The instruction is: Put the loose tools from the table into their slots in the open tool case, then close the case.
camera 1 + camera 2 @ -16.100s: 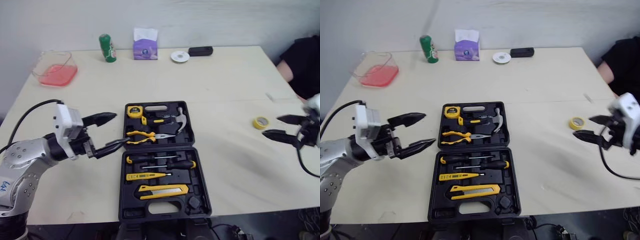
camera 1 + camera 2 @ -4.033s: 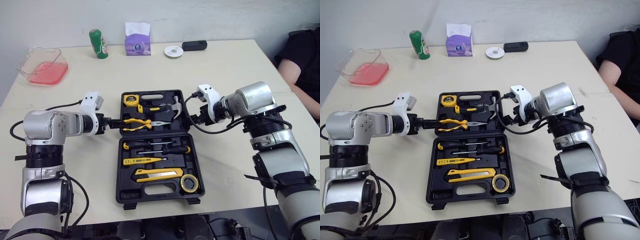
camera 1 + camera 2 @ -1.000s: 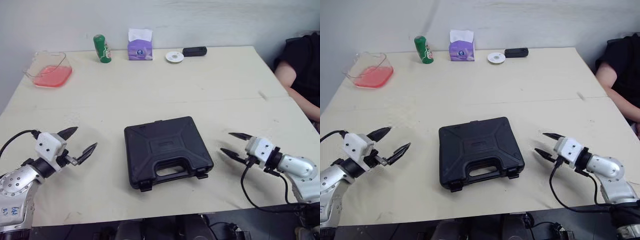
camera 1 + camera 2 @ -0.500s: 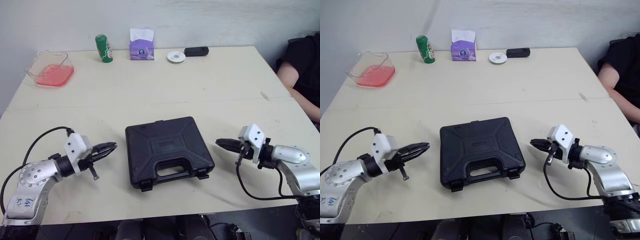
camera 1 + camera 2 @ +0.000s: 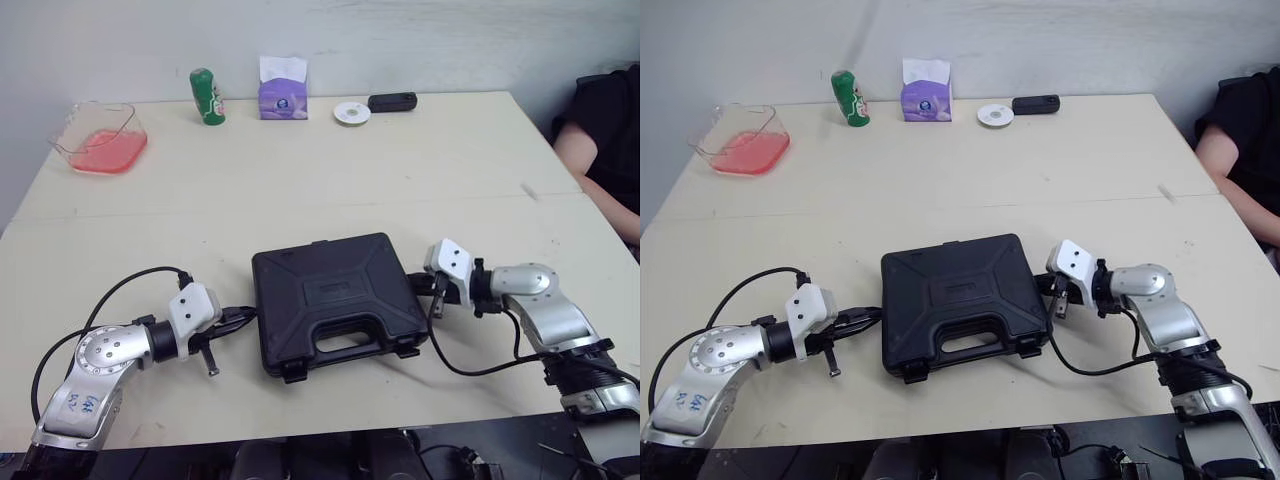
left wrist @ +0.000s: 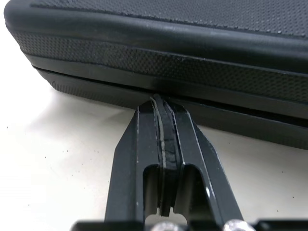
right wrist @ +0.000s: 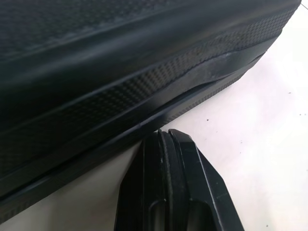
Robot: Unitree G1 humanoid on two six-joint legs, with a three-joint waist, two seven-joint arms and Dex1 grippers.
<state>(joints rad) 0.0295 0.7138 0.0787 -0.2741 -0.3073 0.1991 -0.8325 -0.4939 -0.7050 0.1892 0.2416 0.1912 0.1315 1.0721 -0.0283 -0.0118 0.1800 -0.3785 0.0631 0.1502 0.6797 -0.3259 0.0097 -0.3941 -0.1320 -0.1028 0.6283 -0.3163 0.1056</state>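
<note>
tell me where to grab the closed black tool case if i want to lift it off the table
Take the carry handle, the thin bar on the near edge of the tool case, coming in from the robot's side. The case lies flat and closed and looks too broad to pinch across. The cutout behind the bar should let one finger slip through and close around it.

No legible text, labels or numbers.

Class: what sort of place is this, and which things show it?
Probably an indoor lab or test room: a plain table against a bare wall, a closed black tool case, and props such as a green can and tissue box.
</note>
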